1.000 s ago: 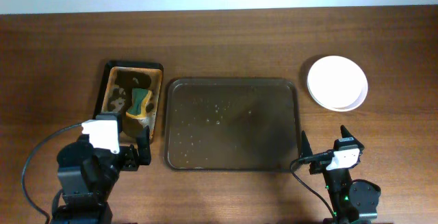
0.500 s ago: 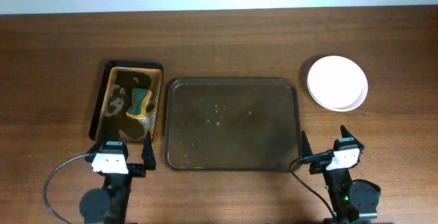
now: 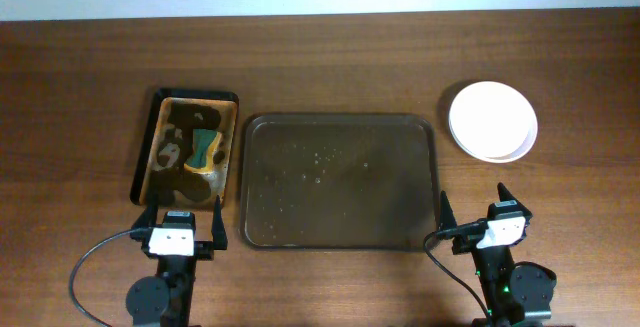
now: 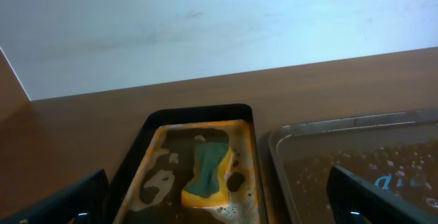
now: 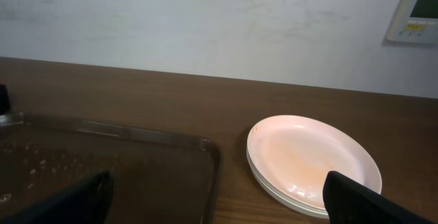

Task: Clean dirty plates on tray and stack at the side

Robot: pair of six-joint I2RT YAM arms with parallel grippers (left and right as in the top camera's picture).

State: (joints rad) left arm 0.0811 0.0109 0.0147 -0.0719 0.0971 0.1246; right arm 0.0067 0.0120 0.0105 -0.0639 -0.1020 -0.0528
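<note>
left gripper (image 3: 184, 215) swung leftward from a slant, now squared, facing forward

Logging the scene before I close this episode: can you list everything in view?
plates: one stack, white, number unclear, right of the large tray
large tray: one, dark brown, wet, no plates on it, table centre
small tray: one, black, brown liquid inside, left of the large tray
sponge: one, yellow and green, in the small tray
table: one, brown wood
wall control panel: one, white, on the wall
left gripper: open, near the small tray
right gripper: open, below the plates
</note>
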